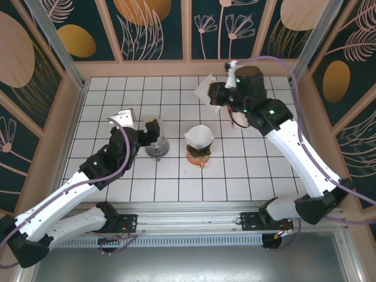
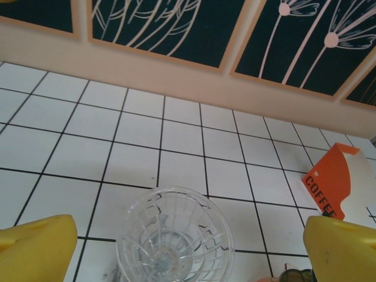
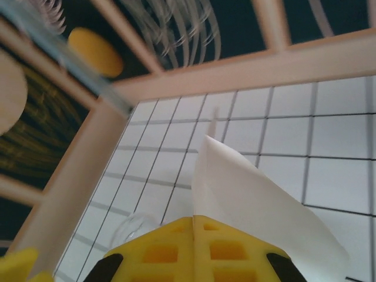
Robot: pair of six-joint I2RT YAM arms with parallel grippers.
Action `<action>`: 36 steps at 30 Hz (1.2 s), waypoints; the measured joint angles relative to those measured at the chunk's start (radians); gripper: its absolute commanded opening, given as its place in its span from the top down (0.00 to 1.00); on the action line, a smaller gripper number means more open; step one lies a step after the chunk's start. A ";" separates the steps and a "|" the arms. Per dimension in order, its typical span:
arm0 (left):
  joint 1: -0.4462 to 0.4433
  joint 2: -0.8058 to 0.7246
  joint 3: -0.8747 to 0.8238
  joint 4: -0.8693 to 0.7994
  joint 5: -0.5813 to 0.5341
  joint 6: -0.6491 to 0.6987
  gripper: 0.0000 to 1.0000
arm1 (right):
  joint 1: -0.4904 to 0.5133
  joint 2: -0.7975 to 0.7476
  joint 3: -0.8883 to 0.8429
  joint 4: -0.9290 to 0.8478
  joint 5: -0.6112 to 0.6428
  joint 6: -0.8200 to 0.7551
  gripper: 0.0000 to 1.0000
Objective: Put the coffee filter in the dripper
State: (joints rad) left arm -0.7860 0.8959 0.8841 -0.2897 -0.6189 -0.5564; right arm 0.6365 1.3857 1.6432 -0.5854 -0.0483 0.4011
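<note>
Right wrist view: nearest the lens, the right gripper (image 3: 194,235) is clenched on the lower edge of the coffee filter (image 3: 252,194). The filter fans up and to the right as a thin white sheet, held in the air above the tiled table (image 3: 341,135). The clear dripper (image 3: 132,226) is a faint outline low at left, well apart from the paper. Because the paper is pinched at one edge only, it may fold or arrive flat and lie across the rim instead of opening into the cone. Left wrist view: the left gripper (image 2: 188,241) is spread wide, and its yellow fingers (image 2: 38,247) flank the dripper without touching it. The vessel therefore looks unbraced, and an off-centre descent could tip or slide it. An orange filter pack (image 2: 329,182) stands at right. Top view: the pack sits beneath the right arm, so a low carry toward the dripper could knock it over. The released left fingers also crowd the rim, so the arms may collide there. The right arm reaches far forward and inward toward the back wall, its wrist turned so that the filter points left. The left arm extends diagonally from the near-left corner, its jaws straddling the dripper.
</note>
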 measured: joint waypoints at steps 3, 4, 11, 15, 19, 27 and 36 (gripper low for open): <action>0.000 -0.015 0.005 -0.037 -0.044 -0.014 0.02 | 0.083 0.095 0.114 -0.057 -0.007 -0.031 1.00; 0.000 -0.022 0.005 -0.048 -0.056 -0.019 0.02 | 0.103 0.123 0.145 -0.074 -0.007 -0.039 1.00; 0.000 -0.079 0.005 -0.108 -0.122 -0.056 0.04 | 0.201 0.323 0.369 -0.207 0.003 -0.095 1.00; 0.000 -0.095 0.004 -0.127 -0.132 -0.066 0.04 | 0.246 0.422 0.498 -0.282 0.016 -0.116 1.00; 0.000 -0.121 0.003 -0.134 -0.143 -0.066 0.04 | 0.278 0.509 0.608 -0.343 0.025 -0.131 1.00; 0.000 -0.145 0.002 -0.134 -0.151 -0.065 0.04 | 0.313 0.623 0.716 -0.448 0.032 -0.135 1.00; 0.000 -0.155 -0.002 -0.134 -0.153 -0.061 0.04 | 0.317 0.701 0.795 -0.523 0.039 -0.135 1.00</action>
State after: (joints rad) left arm -0.7856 0.7410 0.8822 -0.4236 -0.7723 -0.6174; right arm 0.9531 2.0869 2.4386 -1.1080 -0.0090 0.2661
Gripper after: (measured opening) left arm 0.963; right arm 0.055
